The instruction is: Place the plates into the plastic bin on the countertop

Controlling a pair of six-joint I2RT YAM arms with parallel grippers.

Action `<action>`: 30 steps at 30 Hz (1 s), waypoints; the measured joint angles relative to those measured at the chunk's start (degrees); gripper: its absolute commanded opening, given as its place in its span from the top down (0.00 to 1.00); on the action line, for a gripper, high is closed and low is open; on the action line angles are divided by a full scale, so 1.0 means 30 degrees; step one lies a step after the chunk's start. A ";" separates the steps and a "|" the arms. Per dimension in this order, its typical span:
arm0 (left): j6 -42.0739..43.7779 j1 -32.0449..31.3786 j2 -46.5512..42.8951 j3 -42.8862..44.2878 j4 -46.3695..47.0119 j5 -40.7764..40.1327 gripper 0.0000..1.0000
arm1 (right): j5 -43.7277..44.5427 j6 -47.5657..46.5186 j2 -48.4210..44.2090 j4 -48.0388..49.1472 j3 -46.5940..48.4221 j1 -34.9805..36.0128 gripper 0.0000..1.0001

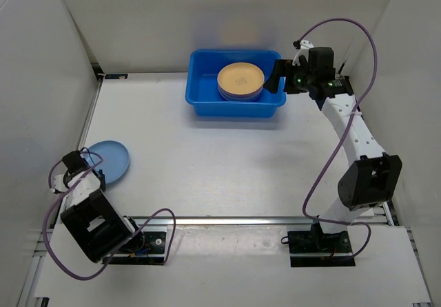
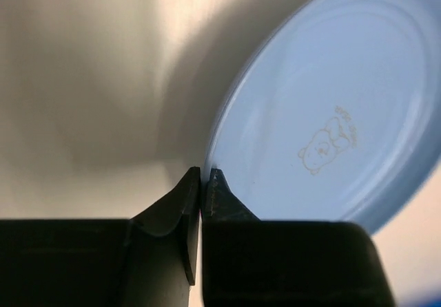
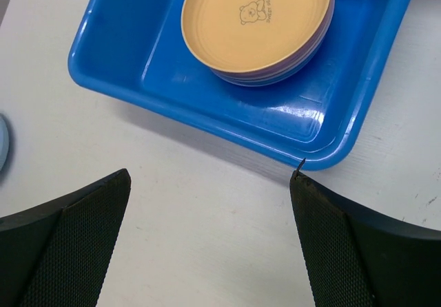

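Note:
A light blue plate [image 1: 109,160] is at the far left of the white countertop [image 1: 207,169]. My left gripper [image 1: 95,176] is shut on its near rim; the left wrist view shows the jaws [image 2: 204,173] pinching the edge of the plate [image 2: 324,114]. The blue plastic bin [image 1: 203,93] stands at the back centre and holds a stack of plates with an orange-yellow one [image 1: 240,78] on top and purple ones under it. My right gripper [image 1: 275,77] is open and empty beside the bin's right end. In the right wrist view [image 3: 210,176] it hovers over bare counter just outside the bin [image 3: 124,38].
White walls enclose the countertop on the left, back and right. The left wall is close to the held plate. Purple cables loop around both arms. The arm bases and a metal rail run along the near edge.

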 measured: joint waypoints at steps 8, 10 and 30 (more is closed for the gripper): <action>0.3942 -0.3614 0.0066 0.4874 -0.0379 0.3089 0.90 | 0.0160 0.0430 -0.2076 0.1180 -0.1676 -0.0007 0.01; 0.4787 -0.5056 0.1180 0.7679 0.0029 0.3708 0.90 | 0.0248 0.0517 -0.2324 0.1486 -0.2004 -0.0007 0.01; 1.0149 -1.8418 2.3751 3.6224 -0.0379 0.6375 0.90 | 0.2419 0.3111 -0.7009 0.1734 -0.7672 -0.3716 0.01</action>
